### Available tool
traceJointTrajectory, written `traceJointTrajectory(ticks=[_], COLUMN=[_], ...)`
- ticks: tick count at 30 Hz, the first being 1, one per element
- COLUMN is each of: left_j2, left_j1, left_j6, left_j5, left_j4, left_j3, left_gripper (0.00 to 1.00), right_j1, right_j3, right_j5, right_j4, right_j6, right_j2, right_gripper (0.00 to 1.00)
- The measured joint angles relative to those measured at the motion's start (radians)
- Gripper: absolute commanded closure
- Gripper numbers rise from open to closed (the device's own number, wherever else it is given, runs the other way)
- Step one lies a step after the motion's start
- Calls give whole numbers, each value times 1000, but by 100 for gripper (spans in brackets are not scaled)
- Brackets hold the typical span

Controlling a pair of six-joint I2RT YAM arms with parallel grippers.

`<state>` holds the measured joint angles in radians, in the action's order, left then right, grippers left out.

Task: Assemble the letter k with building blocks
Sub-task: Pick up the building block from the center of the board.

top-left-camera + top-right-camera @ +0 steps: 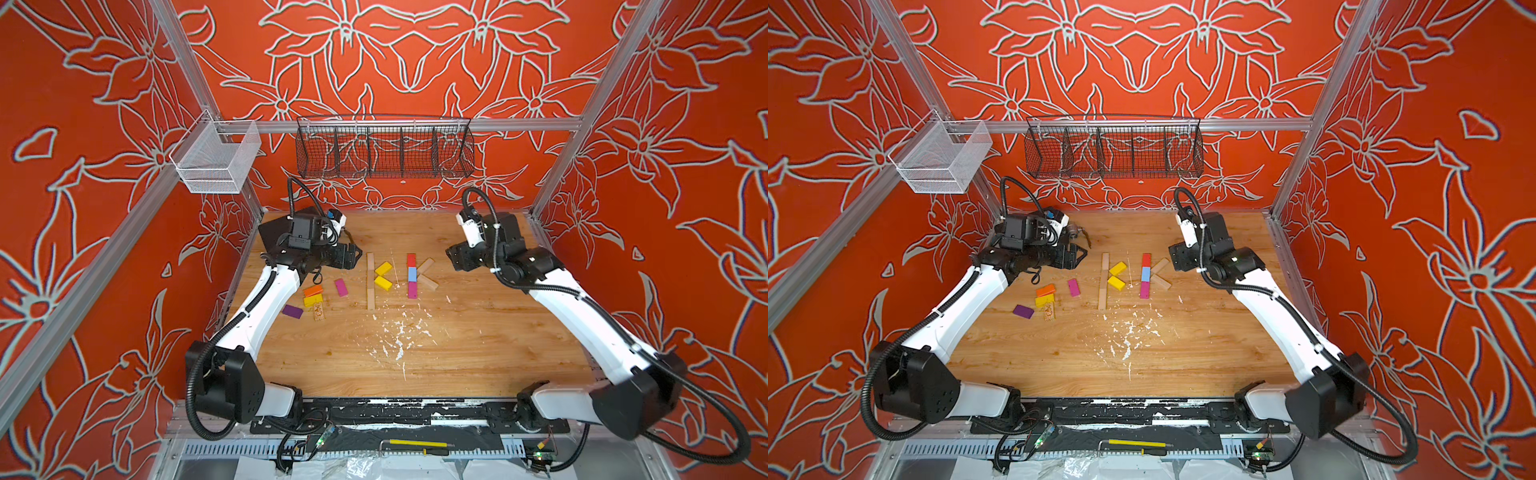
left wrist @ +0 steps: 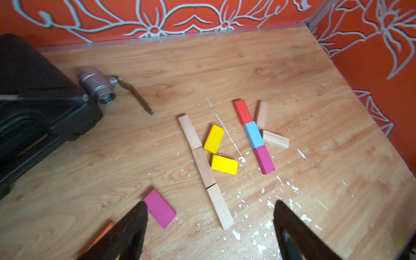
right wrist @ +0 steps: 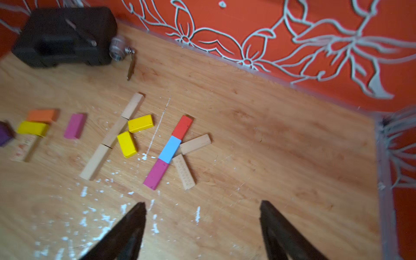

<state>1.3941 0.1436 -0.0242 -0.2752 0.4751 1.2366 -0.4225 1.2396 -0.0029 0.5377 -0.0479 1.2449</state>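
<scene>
Two k shapes of building blocks lie mid-table. One has a stem of three pale wooden bars [image 1: 370,281] with two yellow blocks [image 1: 383,269] angled off it. The other has a red [image 3: 182,127], blue [image 3: 170,149] and magenta [image 3: 157,173] stem, and two pale blocks [image 3: 195,144] splay from its middle. Loose orange [image 1: 312,290], yellow [image 1: 313,300], magenta [image 2: 159,208] and purple [image 1: 292,311] blocks lie nearer the left arm. My left gripper [image 2: 210,203] hovers open and empty over the table by the loose magenta block. My right gripper [image 3: 202,203] is open and empty, above bare wood beside the coloured k.
A large black case [image 2: 33,112] and a metal valve [image 2: 96,84] with a handle sit at the back left. White paint flecks [image 1: 399,336] dot the table's middle. A black wire basket [image 1: 384,151] and a white mesh basket [image 1: 216,158] hang on the rear frame.
</scene>
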Motion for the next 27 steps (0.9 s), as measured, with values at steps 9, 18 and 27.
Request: traceJointTrajectory(ticks=[9, 18, 27], left_j2=[-32, -42, -5], left_j1=[0, 0, 0], left_j6=[-241, -436, -496], left_j5=[200, 307, 324], left_j4=[93, 240, 266], left_j3=[-48, -161, -270], left_gripper=[17, 32, 40], right_j1=[0, -58, -164], right_j3=[-42, -54, -77], right_j5=[-23, -127, -171], right_j4=[98, 189, 183], right_j6=[-223, -403, -482], right_j2=[-145, -126, -64], right_gripper=[10, 12, 13])
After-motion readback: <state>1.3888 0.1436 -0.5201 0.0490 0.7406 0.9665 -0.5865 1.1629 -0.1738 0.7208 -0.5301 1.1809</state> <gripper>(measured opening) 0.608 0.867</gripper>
